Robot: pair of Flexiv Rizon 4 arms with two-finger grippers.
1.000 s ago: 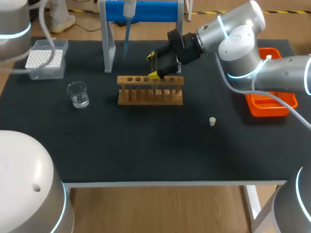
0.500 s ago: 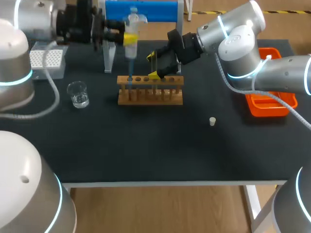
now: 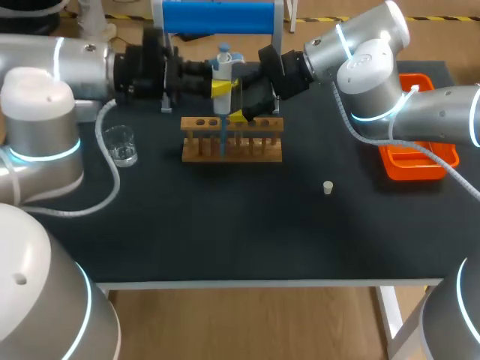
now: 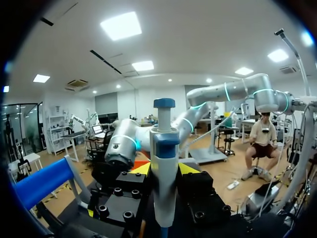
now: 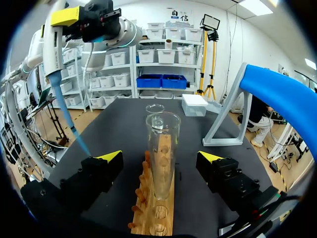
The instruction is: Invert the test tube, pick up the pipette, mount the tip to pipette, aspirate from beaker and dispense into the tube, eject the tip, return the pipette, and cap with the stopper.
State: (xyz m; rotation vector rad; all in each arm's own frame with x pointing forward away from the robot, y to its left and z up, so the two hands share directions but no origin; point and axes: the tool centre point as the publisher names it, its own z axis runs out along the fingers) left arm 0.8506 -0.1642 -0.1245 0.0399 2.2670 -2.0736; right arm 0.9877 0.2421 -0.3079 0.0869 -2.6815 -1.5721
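My left gripper (image 3: 222, 86) is shut on the white pipette (image 3: 223, 69), which hangs upright with a blue tip (image 3: 222, 135) over the wooden rack (image 3: 259, 148). In the left wrist view the pipette (image 4: 164, 163) stands between the yellow tips of this gripper (image 4: 163, 169). The clear test tube (image 5: 162, 148) stands upright in the rack (image 5: 157, 208), mouth up. My right gripper (image 5: 161, 158) is open, one finger on each side of the tube without touching it. The blue tip (image 5: 72, 124) ends beside the tube, near one right finger. The beaker (image 3: 120, 145) and white stopper (image 3: 328, 187) stand on the mat.
The blue pipette stand (image 3: 217, 16) rises behind the rack. An orange tray (image 3: 420, 161) lies at the right edge under my right arm. The white tip box (image 5: 194, 105) sits at the far left corner, hidden by my left arm in the head view.
My left arm has swung in from the left with the pipette, carrying it rightward and lower until its tip hangs over the rack. The right arm and tube have not moved.
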